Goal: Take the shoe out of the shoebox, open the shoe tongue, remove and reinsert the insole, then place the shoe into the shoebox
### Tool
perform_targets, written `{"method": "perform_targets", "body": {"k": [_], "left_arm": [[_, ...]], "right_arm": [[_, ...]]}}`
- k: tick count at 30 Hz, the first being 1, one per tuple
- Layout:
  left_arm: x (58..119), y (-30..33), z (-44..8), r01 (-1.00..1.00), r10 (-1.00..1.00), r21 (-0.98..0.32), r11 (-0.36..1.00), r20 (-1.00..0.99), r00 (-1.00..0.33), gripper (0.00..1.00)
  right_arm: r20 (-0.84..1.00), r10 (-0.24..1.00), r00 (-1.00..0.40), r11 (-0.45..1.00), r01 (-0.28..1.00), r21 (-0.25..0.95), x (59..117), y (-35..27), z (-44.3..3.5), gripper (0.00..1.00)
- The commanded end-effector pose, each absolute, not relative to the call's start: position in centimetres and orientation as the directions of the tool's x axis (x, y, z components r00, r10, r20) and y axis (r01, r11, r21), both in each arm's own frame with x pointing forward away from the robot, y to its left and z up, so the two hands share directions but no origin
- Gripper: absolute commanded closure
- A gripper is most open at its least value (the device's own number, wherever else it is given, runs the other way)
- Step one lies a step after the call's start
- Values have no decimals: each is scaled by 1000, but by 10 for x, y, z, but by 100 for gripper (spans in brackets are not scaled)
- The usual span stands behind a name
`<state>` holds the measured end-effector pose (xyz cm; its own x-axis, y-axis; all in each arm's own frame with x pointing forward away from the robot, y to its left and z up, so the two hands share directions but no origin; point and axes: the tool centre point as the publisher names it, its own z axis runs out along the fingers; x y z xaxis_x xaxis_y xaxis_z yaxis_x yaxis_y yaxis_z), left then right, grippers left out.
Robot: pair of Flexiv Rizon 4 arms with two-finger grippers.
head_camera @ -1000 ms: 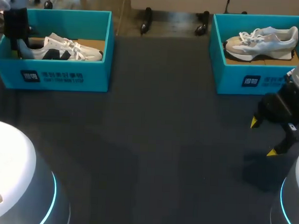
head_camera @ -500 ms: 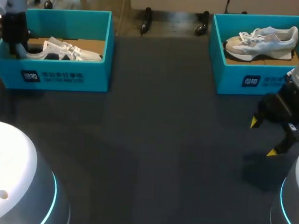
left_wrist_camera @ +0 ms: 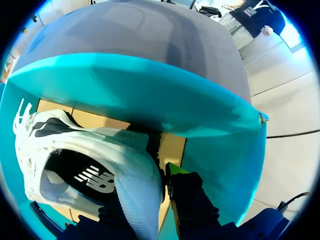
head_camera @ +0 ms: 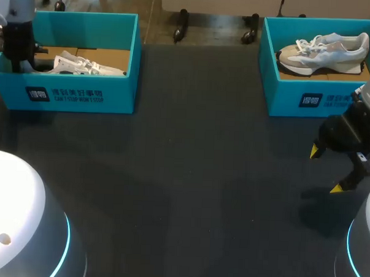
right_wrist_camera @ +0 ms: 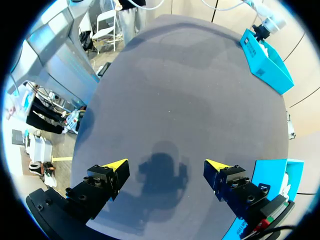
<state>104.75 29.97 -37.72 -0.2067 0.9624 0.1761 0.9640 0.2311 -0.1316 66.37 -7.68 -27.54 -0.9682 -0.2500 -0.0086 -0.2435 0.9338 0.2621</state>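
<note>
A white shoe (head_camera: 84, 65) with black details lies low inside the teal shoebox (head_camera: 82, 94) at the table's far left. My left gripper (head_camera: 20, 62) stands down in that box's left end. In the left wrist view the gripper (left_wrist_camera: 150, 176) is shut on the shoe's (left_wrist_camera: 85, 150) heel collar, one fingertip (left_wrist_camera: 173, 170) showing outside the heel and the other hidden inside the shoe. The insole with its logo lies in the shoe. The shoe rests on the cardboard floor of the box (left_wrist_camera: 150, 100). My right gripper (head_camera: 326, 170) hangs open over bare table at the right, and nothing is between its fingers (right_wrist_camera: 166, 165).
A second teal shoebox (head_camera: 309, 98) at the far right holds a beige and white shoe (head_camera: 324, 49). It stands just behind my right gripper. Dark table surface (head_camera: 189, 175) stretches between the two boxes and toward the front.
My left gripper has gone down into the left box with the shoe, which now sits lower behind the box's front wall. The right arm has not moved.
</note>
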Motion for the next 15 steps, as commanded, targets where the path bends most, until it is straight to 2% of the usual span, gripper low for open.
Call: {"method": "perform_targets", "body": {"k": [1,15], "left_arm": [[1052,301,-380,963,963,-144,229,178,-202,100],[1050,301,-391,966,975,-175,193,145,-168,100]], "right_arm": [[-10,-250,-968,935,-244,259,663,-76,-277,0],[-10,-250,-968,935,-244,259,663,-76,-277,0]]}}
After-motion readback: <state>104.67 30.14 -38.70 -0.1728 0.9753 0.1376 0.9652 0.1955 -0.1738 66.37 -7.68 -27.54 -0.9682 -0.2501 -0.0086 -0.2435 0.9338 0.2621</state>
